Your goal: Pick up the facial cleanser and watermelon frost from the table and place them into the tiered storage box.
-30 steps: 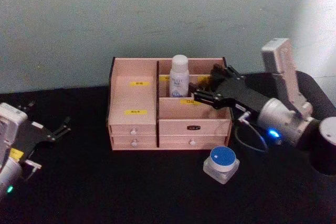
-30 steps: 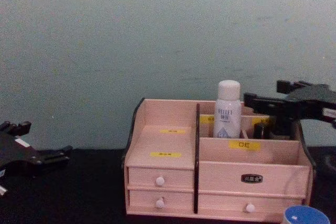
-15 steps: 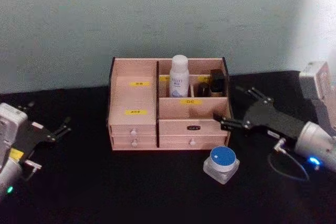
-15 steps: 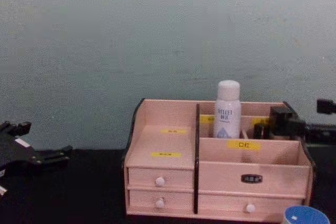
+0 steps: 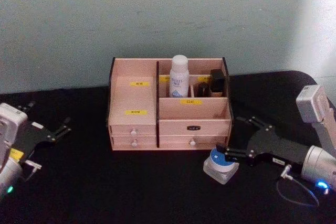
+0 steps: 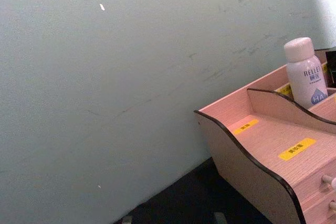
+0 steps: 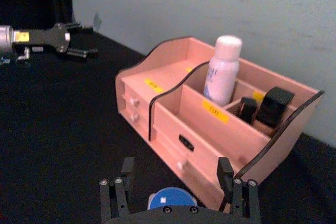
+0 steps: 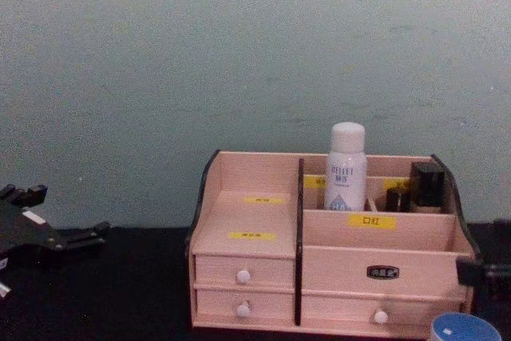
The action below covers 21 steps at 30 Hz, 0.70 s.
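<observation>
- Head view shows you the tiered storage box [image 5: 134, 95] at the back of the black table [image 5: 131, 182]. It is pink wood with yellow labels and little white knobs.
- A white bottle [image 5: 179, 77] stands upright in a back slot. A black box [image 5: 217, 81] and a small dark bottle [image 5: 202, 88] stand in the slots beside it.
- A jar with a blue lid [image 5: 215, 169] sits on the table, just in front of the box's right corner.
- Your right gripper [image 5: 232, 136] is by that jar, fingers wide apart, holding nothing. One finger shows over the lid; you cannot tell if it touches.
- Your left gripper [image 5: 50, 116] rests far off to the left, fingers apart.
</observation>
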Available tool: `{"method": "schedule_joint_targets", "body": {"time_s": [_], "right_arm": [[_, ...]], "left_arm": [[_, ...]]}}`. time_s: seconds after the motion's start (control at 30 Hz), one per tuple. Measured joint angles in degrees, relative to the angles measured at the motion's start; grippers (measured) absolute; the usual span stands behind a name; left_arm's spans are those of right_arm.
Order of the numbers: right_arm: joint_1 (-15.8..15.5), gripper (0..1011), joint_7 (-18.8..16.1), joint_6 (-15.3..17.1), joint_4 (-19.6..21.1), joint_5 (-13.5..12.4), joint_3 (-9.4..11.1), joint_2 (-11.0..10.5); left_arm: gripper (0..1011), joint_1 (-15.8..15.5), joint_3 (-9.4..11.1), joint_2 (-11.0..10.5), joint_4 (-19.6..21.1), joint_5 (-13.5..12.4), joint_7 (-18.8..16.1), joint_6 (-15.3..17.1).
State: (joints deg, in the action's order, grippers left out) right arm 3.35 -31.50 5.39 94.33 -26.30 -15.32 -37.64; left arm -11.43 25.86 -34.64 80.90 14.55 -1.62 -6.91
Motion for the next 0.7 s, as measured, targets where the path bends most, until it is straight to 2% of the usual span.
{"method": "schedule_joint_targets", "body": {"time_s": [0.27,0.7], "right_arm": [[0.9,1000,0.2,1.8,-1.2,0.0,-2.6,-0.6],[2.3,1000,0.6,4.0,-3.0,0.6,-5.2,-1.3]], "left_arm": [[1001,0.0,0.0,0.0,0.0,0.0,0.0,0.0],[1001,0.0,0.0,0.0,0.0,0.0,0.0,0.0]]}}
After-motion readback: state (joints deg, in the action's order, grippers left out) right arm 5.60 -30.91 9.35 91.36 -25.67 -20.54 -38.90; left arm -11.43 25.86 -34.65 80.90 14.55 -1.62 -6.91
